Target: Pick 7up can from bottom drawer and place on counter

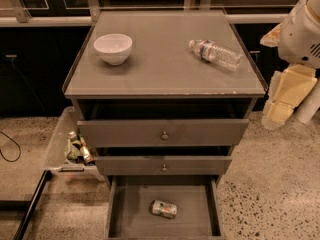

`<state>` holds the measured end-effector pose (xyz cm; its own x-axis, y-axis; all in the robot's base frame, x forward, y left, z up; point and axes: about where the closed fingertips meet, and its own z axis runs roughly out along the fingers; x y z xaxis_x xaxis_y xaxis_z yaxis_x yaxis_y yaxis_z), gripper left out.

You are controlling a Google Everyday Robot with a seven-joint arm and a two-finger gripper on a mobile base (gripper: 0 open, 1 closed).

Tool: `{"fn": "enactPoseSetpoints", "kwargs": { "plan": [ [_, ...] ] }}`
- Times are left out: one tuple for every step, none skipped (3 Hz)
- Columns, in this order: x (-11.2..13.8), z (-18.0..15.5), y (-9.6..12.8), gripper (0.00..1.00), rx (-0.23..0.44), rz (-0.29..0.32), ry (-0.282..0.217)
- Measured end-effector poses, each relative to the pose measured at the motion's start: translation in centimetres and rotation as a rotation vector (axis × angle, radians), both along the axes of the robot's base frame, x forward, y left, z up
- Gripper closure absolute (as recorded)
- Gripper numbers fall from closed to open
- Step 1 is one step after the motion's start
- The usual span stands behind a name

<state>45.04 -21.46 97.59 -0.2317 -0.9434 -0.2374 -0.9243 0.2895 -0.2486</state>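
Can in bottom drawer, well apart from gripper beside counter

7up can on side in open bottom drawer; counter glossy; end effector right of counter.

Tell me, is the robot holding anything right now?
No, nothing. The end effector hangs right of the counter, touching nothing. The 7up can lies on its side in the bottom drawer.
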Motion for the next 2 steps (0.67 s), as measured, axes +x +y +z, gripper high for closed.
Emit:
{"fn": "enactPoseSetpoints", "kwargs": {
  "plan": [
    [0.8,-4.5,1.2,0.00,0.076,-0.040,0.044],
    [0.8,-12.6,3.2,0.00,0.131,-0.043,0.114]
  ]
}}
